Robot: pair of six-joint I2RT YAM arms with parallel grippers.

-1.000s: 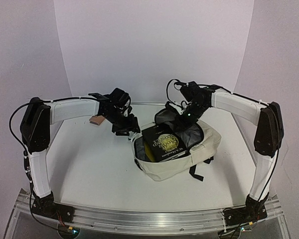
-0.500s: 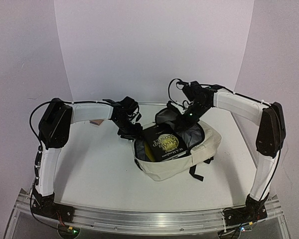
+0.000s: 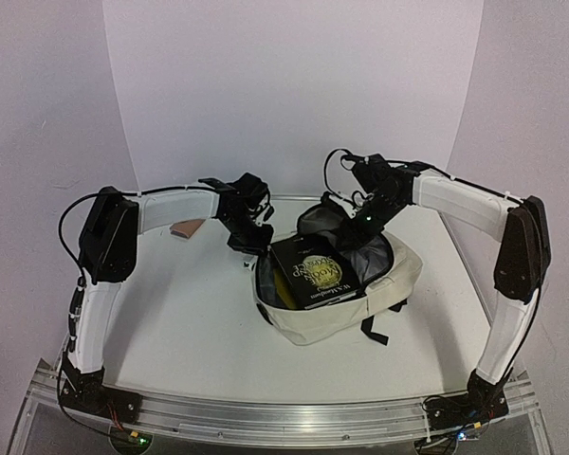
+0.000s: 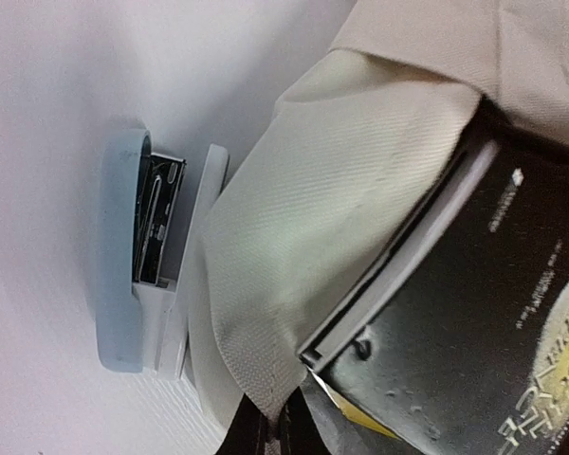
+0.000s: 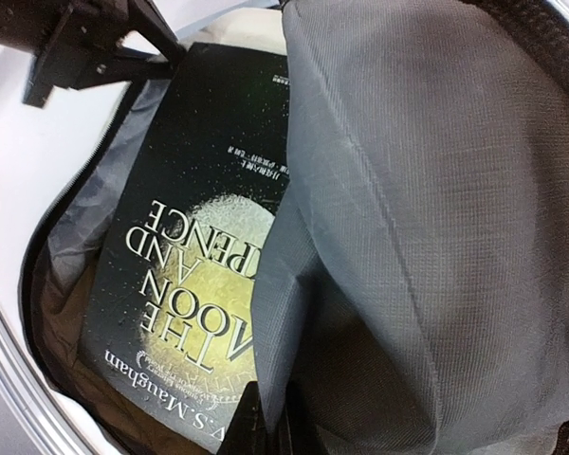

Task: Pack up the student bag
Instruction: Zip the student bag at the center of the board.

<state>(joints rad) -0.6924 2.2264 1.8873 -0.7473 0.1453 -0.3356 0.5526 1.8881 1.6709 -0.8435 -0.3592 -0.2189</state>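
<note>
The student bag (image 3: 337, 305), cream fabric with grey lining, lies open in the middle of the table. Inside it rests a black book (image 3: 324, 271) with a yellow moon on its cover (image 5: 185, 265). My left gripper (image 3: 249, 246) is at the bag's left rim, shut on a fold of the cream fabric (image 4: 303, 218); the pinch shows in the left wrist view (image 4: 274, 431). My right gripper (image 3: 362, 222) is over the bag's far side, shut on the grey lining flap (image 5: 408, 209), which it holds up (image 5: 269, 427). A yellow edge (image 4: 365, 419) peeks from under the book.
A light blue and white stapler (image 4: 142, 265) lies on the table just outside the bag's left rim. A small pinkish object (image 3: 185, 227) sits at the back left. Black straps (image 3: 375, 327) trail from the bag's near right side.
The left arm swung right to the bag's left rim and its jaws closed on the cream fabric. The right gripper kept hold of the lining flap, barely shifting.
</note>
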